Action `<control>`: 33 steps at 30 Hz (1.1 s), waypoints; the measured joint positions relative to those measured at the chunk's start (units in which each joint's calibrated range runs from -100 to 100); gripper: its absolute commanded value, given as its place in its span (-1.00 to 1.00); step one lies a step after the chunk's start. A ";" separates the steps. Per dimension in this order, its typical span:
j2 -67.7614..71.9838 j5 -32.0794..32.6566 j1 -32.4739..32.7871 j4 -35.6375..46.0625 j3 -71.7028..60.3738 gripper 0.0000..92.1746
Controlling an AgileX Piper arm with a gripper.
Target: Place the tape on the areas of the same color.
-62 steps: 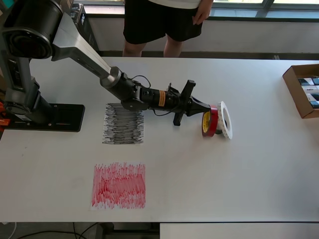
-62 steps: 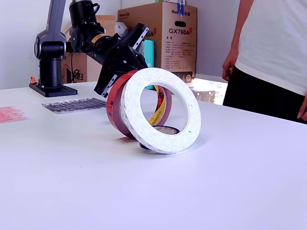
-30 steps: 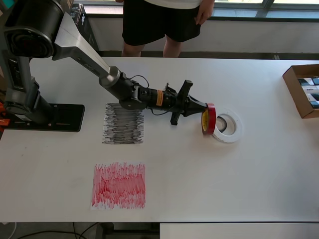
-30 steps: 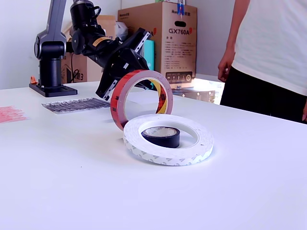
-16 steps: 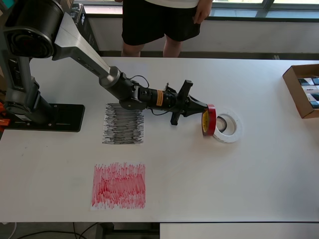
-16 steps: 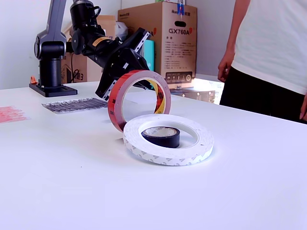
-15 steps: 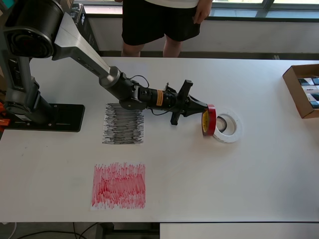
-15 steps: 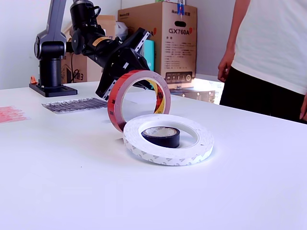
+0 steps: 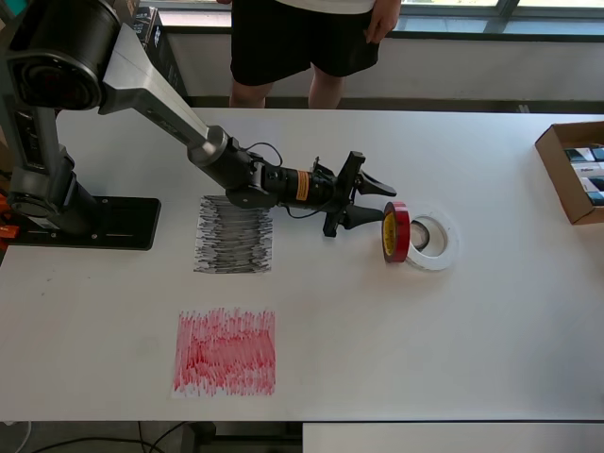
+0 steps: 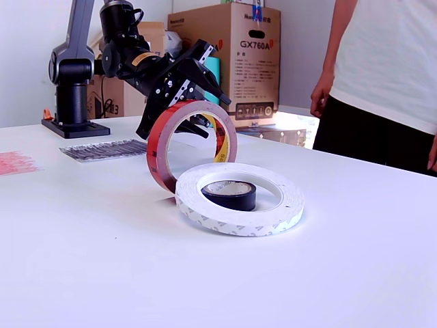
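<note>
The red tape roll with a yellow core stands on edge, leaning against the white roll, which lies flat. The small black roll lies inside the white roll's hole. My gripper is open, its jaws spread just beside the red roll's upper rim, holding nothing. The scribbled black sheet and the scribbled red sheet lie to the overhead view's left. I cannot make out a white sheet on the white table.
An open cardboard box sits at the table's right edge in the overhead view. A person stands at the far edge. The arm's base is at the left. A large carton stands behind the table.
The white roll fell flat around the black roll. My gripper has now opened beside the red roll, which stands leaning on the white roll.
</note>
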 measured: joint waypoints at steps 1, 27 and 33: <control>0.00 0.00 0.00 0.00 -0.27 0.24; 2.35 0.00 0.00 -0.27 -3.35 0.24; 2.35 0.00 0.00 -0.27 -3.35 0.00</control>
